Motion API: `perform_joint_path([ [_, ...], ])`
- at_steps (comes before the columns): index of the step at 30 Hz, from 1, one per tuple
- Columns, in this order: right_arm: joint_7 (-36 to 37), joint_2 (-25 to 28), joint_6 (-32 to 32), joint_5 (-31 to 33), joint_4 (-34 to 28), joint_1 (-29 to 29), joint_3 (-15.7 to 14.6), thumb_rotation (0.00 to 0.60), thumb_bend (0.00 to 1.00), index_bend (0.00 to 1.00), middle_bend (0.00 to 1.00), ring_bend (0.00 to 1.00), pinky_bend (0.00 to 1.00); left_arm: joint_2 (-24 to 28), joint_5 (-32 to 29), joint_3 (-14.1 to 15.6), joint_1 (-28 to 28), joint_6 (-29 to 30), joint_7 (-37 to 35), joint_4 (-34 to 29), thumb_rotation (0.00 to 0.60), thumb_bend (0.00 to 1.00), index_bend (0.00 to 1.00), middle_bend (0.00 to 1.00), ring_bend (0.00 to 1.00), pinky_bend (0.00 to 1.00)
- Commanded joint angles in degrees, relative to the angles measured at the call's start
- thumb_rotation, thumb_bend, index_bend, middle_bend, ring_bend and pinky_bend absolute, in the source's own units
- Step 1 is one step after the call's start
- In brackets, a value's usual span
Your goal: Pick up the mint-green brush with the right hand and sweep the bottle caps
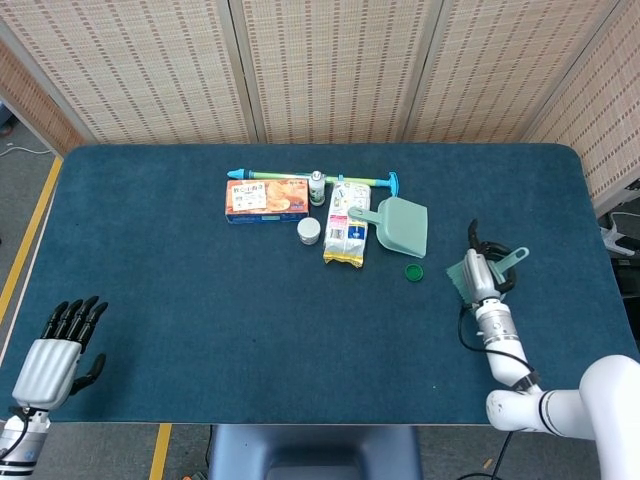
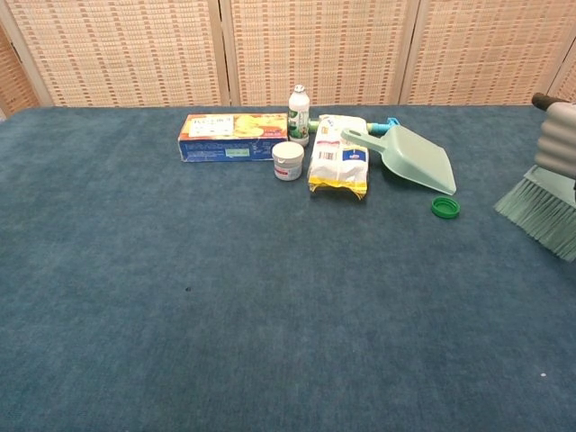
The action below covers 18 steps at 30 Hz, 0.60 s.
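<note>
The right hand (image 1: 478, 275) is clamped on the mint-green brush (image 2: 538, 209) and holds it near the right edge of the surface (image 1: 150, 260), with the bristles pointing down and toward the middle; in the chest view the bristles seem to hang just above the cloth, but I cannot tell if they touch it. So the pick-up part looks finished and the step in hand is the sweeping itself. Only one bottle cap (image 1: 414, 271), a green one, is visible; it lies flat on the surface, apart from the brush and just beside the wide mouth of the mint-green dustpan (image 1: 402, 224), which rests behind it toward the far edge. I judge that the next move calls for lowering the bristles onto the surface on the right side of the cap and then drawing them toward the dustpan, so that the cap slides into its mouth and does not roll past. The stroke should be low and slow, because a light cap can easily jump aside. The left hand (image 1: 55, 347) rests at the near left corner, its fingers apart and holding nothing, well away from the work.
</note>
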Motion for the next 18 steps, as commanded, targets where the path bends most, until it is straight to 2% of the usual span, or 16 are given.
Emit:
perform_joint_path([
  [1,1.53,0.20,-1.90,-0.01,4.20,-1.98,-1.04,0.600,0.44,0.88,0.81,0.52,0.05,-0.43,-0.26,0.06,-0.18,-0.51,0.79,0.06,0.600,0.42,0.00,0.00,0.00,0.05],
  [7,5.86,3.36,-2.40,-2.31,4.43,-3.04,0.01,0.600,0.44,0.88,0.81,0.52,0.05,-1.03,-0.34,0.15,-0.30,-0.78,2.06,-0.11,0.600,0.42,0.00,0.00,0.00,0.05],
  [13,15.61,7.63,-1.87,-9.34,-3.23,-2.06,4.65,0.600,0.44,0.88,0.81,0.52,0.05,-1.16,-0.45,0.05,-0.43,-0.85,2.12,-0.27,0.600,0.42,0.00,0.00,0.00,0.05],
  [18,14.90,7.20,-0.68,-11.88,-9.16,0.15,7.98,0.600,0.44,0.88,0.81,0.52,0.05,-0.76,-0.02,0.12,-0.36,-0.37,1.16,-0.38,0.600,0.42,0.00,0.00,0.00,0.05],
])
